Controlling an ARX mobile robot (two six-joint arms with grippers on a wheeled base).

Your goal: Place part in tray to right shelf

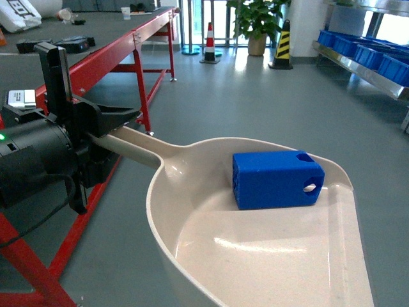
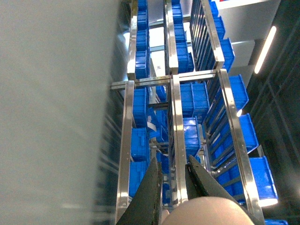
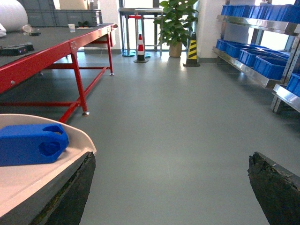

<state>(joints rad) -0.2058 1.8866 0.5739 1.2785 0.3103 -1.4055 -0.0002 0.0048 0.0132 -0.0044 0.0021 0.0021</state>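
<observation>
Nearest sat the tray [image 1: 268, 256], part [image 1: 278, 180] inside, handle running to ten o'clock into the clamped left gripper [image 1: 96, 137]; right gripper [image 3: 171, 183] gaped, apparently empty; right shelf [image 1: 358, 64] at two o'clock.

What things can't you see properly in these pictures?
- Scoop: head view, front lip cut off by the bottom edge.
- Blue block: right wrist view, left end cut off by the frame edge.
- Left pincer: left wrist view, the scoop's handle hides what it grips.

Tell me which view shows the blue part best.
The head view: the part lies whole in the tray, top, side and holed end visible. The right wrist view shows it cut off at the left edge. The left wrist view shows none of it.
</observation>
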